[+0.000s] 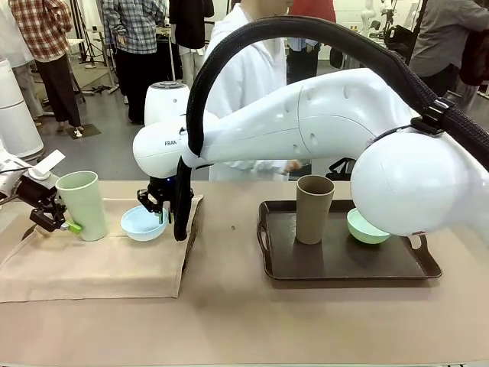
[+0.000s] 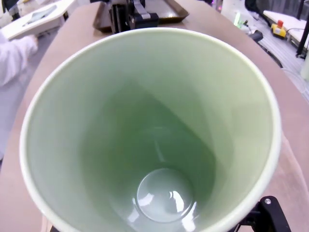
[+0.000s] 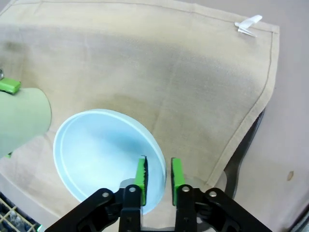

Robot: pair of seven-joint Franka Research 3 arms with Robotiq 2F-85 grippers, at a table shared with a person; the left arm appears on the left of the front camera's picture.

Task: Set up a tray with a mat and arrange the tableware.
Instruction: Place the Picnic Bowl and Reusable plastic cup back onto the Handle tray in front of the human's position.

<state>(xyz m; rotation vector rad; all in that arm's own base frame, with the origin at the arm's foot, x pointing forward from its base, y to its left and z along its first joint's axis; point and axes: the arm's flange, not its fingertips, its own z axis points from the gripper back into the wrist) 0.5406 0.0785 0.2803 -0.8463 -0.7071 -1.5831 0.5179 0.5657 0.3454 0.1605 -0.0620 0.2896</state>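
Note:
My left gripper (image 1: 66,221) is shut on the lower part of the pale green cup (image 1: 82,203), at the left end of the beige mat (image 1: 92,267). The left wrist view looks straight down into that cup (image 2: 154,145). My right arm reaches across to the left. Its gripper (image 3: 158,175) is half open around the rim of the light blue bowl (image 3: 104,152), which sits on the mat (image 3: 193,72). In the front view that gripper (image 1: 157,205) is at the bowl (image 1: 142,223) beside the green cup. The dark tray (image 1: 336,264) on the right holds the brown cup (image 1: 314,208) and the mint green bowl (image 1: 365,228).
A person in a white coat (image 1: 248,76) stands at the far side of the table. My right arm's white upper links (image 1: 328,115) span the middle above the tray. The mat lies over another dark tray to the left of the tray.

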